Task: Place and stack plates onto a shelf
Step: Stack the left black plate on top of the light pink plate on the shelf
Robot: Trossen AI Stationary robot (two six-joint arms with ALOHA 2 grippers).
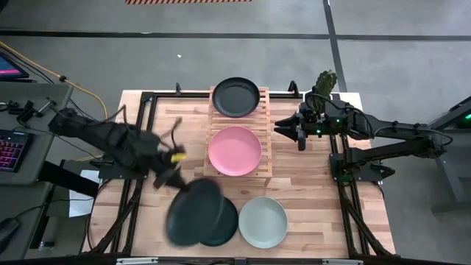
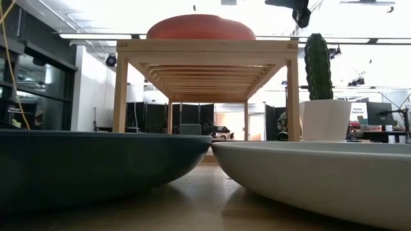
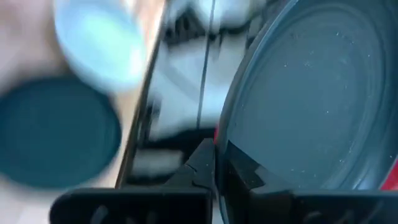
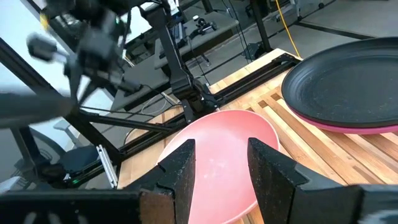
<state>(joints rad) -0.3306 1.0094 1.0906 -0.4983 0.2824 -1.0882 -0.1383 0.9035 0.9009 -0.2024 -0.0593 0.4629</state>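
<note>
1. Step in hand: left gripper (image 1: 179, 179), fingers clamped on a dark plate (image 1: 194, 211), lifts it near the desk's front edge.
2. Right gripper (image 1: 285, 131), fingers narrowly apart, waits beside the shelf (image 1: 263, 140).
3. Next: carry it over the pink plate (image 1: 235, 150) at the shelf's near end.

A dark teal-black plate (image 1: 194, 212) is gripped by the black left gripper (image 1: 175, 175), which bears a yellow mark. A second dark teal-black plate (image 1: 223, 224) and a pale mint-white plate (image 1: 263, 222) are seen on the light wooden tabletop (image 1: 316, 184). On the pale slatted shelf (image 1: 266, 136), a pink plate (image 1: 235, 150) lies alone, and a dark plate (image 1: 235, 96) is stacked upon another pink plate (image 4: 348, 127). A green cactus (image 2: 318, 67) stands in a white pot (image 2: 326, 120).
</note>
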